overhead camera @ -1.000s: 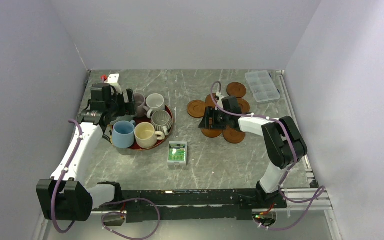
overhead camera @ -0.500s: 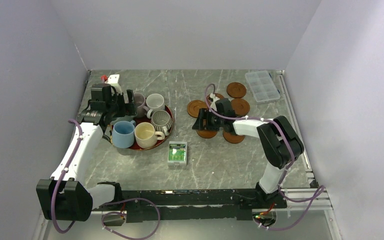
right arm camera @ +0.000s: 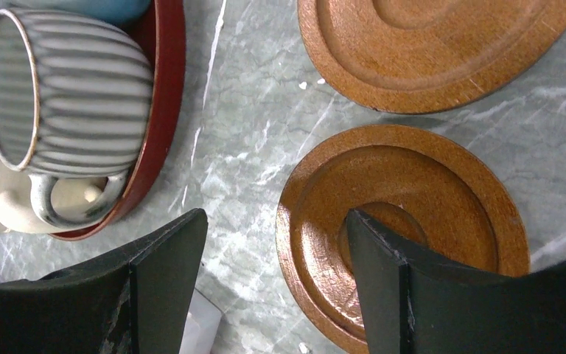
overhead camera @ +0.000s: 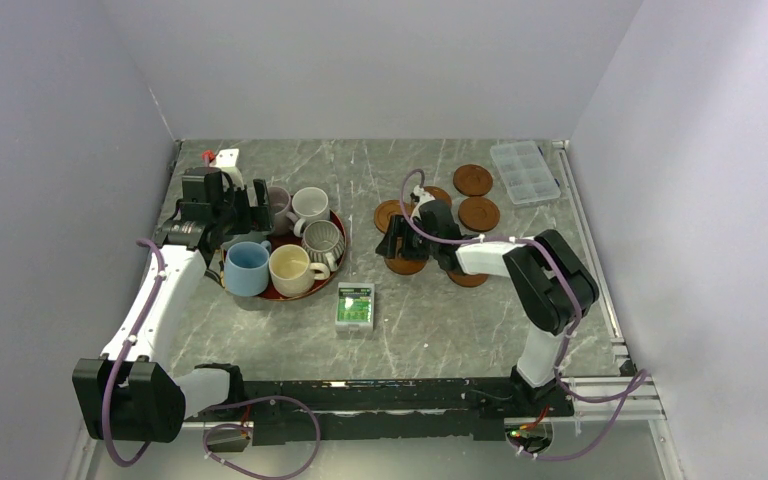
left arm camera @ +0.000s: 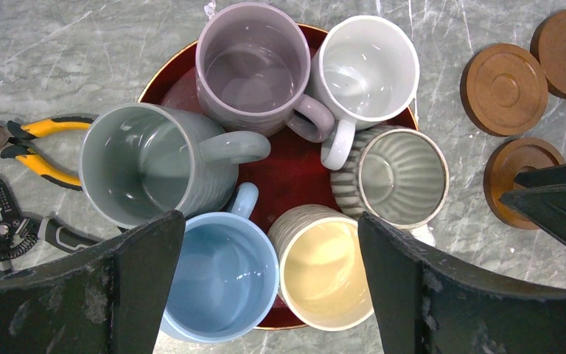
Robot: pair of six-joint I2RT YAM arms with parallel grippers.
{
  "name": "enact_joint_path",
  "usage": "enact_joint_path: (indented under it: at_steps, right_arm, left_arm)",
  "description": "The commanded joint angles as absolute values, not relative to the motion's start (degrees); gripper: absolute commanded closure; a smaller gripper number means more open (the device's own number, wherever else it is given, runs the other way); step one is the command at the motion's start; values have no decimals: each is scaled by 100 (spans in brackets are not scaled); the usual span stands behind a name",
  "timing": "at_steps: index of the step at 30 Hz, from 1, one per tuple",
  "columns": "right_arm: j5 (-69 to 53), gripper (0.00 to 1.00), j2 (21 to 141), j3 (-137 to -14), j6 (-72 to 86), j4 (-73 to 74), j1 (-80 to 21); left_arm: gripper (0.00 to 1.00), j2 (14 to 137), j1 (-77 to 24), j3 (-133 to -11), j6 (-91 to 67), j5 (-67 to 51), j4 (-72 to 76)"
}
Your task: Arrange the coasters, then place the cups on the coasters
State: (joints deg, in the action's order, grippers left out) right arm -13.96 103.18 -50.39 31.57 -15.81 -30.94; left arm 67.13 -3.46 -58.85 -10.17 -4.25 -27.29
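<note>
1. Left claw [left arm camera: 269, 221] spread wide and empty, hovering over a large dark-red round tray [left arm camera: 163, 81]. Six handled ceramic mugs crowded under and ahead of it: grey-green mug [left arm camera: 140, 169] ahead-left, light-blue mug [left arm camera: 217, 284] and cream mug [left arm camera: 324, 269] directly beneath.
2. Likely to knock a neighbouring mug on descent, with handles interlocked and little room for a finger.
3. Yellow-handled pliers [left arm camera: 37, 144] well left of that claw, off the tray and not obstructing.
4. Right claw [right arm camera: 276, 221] open, clamping nothing. Left finger over bare marble, right finger over a reddish-brown round rimmed coaster [right arm camera: 413, 214].
5. Could skid or tilt that coaster if pressed off-centre. Second coaster [right arm camera: 427, 51] just ahead, easily bumped.
6. At risk from any leftward sweep: grey-and-white striped mug [right arm camera: 66, 103] and the tray rim, left of this claw.
</note>
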Motion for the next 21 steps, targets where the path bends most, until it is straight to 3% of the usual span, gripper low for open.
enact_joint_path:
  at_steps: [1,12,21]
  right_arm:
    - [-1245,26,10634,-5084,3254,-1617,-3169]
    - [-1261,26,10625,-5103,3207,-1653,-3225]
    - [-1257,22,9432,-4982,2861,-1388,-3243]
  left_arm:
    - [6,6675,-372,-6117,-1036,-423,-2641]
    - [6,6671,-369,-6117,-1037,-426,-2646]
    - [6,6646,-371,-6117,-1032,-429,-2641]
